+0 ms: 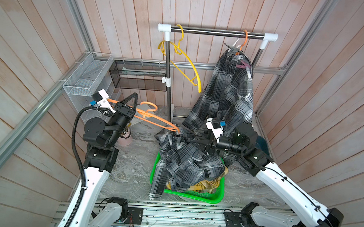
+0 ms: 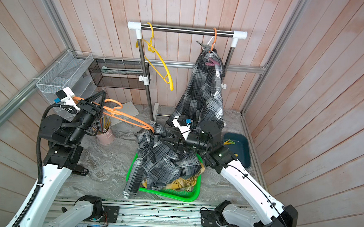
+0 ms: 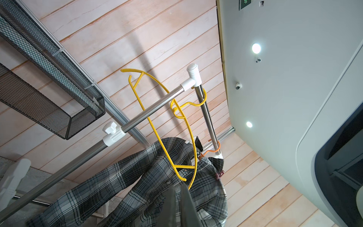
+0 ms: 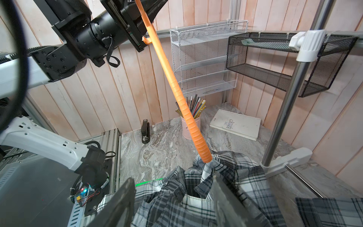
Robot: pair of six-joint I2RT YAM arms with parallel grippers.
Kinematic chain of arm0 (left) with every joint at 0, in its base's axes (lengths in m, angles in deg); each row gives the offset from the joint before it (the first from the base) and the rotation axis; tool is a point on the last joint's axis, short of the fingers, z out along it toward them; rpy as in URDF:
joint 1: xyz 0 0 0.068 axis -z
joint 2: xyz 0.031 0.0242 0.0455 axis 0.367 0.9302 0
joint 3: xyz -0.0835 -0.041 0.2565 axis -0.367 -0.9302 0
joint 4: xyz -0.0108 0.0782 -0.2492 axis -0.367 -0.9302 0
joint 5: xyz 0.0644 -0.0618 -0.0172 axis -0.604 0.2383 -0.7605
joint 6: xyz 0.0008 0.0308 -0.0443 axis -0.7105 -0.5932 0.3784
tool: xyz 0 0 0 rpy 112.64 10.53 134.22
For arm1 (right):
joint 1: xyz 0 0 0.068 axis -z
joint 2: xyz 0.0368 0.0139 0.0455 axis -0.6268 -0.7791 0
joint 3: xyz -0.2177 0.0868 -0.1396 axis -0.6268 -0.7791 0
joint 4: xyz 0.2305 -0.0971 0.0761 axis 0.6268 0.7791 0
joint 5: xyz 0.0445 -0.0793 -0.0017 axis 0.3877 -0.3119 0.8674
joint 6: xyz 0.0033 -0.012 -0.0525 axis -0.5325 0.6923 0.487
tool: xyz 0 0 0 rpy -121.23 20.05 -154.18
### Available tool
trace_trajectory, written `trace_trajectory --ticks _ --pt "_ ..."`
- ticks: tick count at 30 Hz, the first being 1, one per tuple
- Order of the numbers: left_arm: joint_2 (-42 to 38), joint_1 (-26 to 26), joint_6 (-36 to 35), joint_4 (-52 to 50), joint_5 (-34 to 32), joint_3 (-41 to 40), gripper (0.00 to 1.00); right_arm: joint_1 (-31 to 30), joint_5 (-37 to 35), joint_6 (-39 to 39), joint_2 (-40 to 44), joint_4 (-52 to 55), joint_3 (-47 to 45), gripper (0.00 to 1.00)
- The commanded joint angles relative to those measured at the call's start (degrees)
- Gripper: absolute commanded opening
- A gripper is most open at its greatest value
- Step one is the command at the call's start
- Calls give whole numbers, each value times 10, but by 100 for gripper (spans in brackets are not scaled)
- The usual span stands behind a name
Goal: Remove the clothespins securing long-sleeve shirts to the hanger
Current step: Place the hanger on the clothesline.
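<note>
The left gripper (image 1: 132, 100) is clenching an orange hanger (image 1: 154, 119), whose far end is sitting inside a grey checked shirt (image 4: 196, 206) heaped on the green basket (image 1: 215, 199). The right gripper (image 4: 172, 177) is hovering, jaws parted, astride its collar. A mauve clothespin (image 1: 242, 65) is pinning the hanging checked shirt (image 1: 226, 95) on the rack (image 1: 217, 32).

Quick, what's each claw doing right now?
Left gripper: closed on the orange hanger.
Right gripper: open, fingers either side of the grey checked shirt.
</note>
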Motion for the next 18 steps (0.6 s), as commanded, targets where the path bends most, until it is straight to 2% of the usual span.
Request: trace_trajectory --ticks 1,10,18 --pt "-10 -4 14 11 18 -7 0 -1 33 -29 -30 -160 -17 63" --pt "-8 -7 30 18 24 -12 0 -3 38 -70 -111 -312 -10 59" --pt "-3 -10 40 24 28 -17 0 -23 42 -81 -165 -340 8 56"
